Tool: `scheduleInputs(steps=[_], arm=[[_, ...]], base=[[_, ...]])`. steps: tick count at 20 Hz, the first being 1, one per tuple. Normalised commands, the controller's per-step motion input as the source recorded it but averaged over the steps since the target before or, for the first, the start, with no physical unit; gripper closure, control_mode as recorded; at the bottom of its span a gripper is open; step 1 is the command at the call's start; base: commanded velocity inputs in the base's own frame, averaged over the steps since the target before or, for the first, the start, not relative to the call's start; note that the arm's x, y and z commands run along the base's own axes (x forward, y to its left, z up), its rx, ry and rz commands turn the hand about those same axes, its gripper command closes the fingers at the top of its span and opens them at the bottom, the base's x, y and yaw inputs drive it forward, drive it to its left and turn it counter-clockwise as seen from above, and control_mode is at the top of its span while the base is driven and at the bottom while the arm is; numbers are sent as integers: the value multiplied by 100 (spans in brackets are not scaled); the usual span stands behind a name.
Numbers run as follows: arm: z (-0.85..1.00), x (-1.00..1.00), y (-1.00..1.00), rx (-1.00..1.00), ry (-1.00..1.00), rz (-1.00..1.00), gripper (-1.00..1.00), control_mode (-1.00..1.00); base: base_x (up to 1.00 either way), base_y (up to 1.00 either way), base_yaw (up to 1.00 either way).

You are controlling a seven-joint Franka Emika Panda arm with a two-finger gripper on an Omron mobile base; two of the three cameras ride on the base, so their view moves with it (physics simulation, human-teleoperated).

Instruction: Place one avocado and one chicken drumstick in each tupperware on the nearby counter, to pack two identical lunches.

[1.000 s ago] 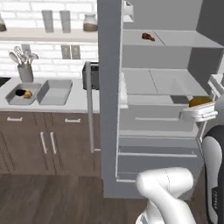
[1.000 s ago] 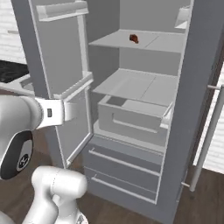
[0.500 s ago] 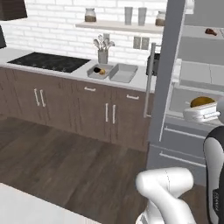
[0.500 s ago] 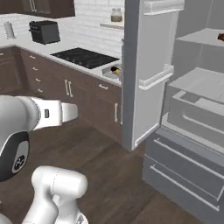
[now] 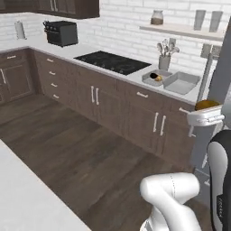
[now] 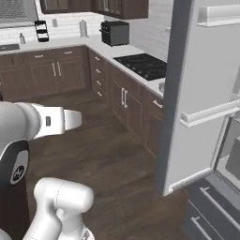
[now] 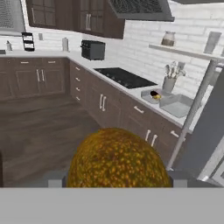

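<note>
One avocado between end-effector fingers

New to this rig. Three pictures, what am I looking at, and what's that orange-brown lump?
A white robot arm on a driving base, in a rendered kitchen. Two cameras ride on the base behind the arm, left and right; the third sits on the hand and looks along the pincer. The lump is an olive-brown avocado held in the pincer, close to the hand camera. On the counter stand two grey trays: the farther tray already holds food, the other tray beside it looks empty. Next to them are a cup of utensils and a black cooktop. The grey slab is the open fridge door.
</note>
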Motion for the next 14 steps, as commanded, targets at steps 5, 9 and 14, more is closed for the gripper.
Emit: scheduleInputs(steps=[5, 9, 14], arm=[[0, 0, 0, 0, 0, 0, 100, 100], [0, 0, 0, 0, 0, 0, 100, 100], [0, 0, 0, 0, 0, 0, 100, 100]], base=[[82, -8, 63], [98, -2, 63], [100, 0, 32]])
